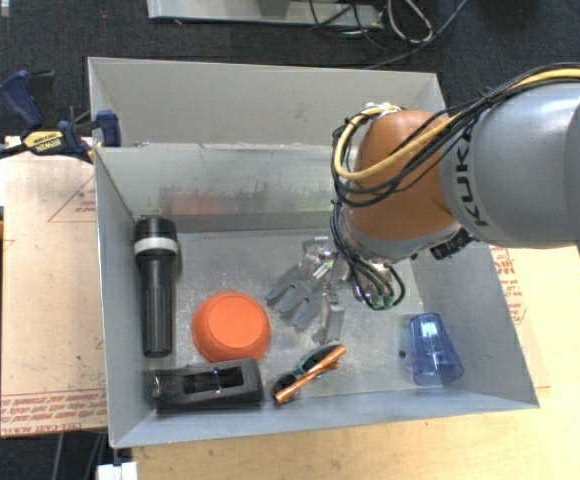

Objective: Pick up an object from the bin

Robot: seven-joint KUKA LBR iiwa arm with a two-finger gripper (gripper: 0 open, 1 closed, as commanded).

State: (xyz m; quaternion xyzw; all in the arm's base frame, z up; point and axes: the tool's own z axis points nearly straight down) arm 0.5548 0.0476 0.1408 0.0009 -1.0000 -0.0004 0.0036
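My gripper [310, 304] hangs low over the middle of the bin floor, its grey fingers [286, 292] spread open with nothing between them. Just left of it and slightly nearer sits a round orange cup [231, 327]. A small orange and black clip-like tool [309, 373] lies just in front of the gripper, apart from the fingers. A translucent blue plastic piece [430, 348] rests to the right, near the front right corner.
A black cylinder with a silver band [156, 286] lies along the left wall. A black stapler-like block [206, 386] sits in the front left corner. The arm, with its orange cover and cables, hangs over the bin's right back part.
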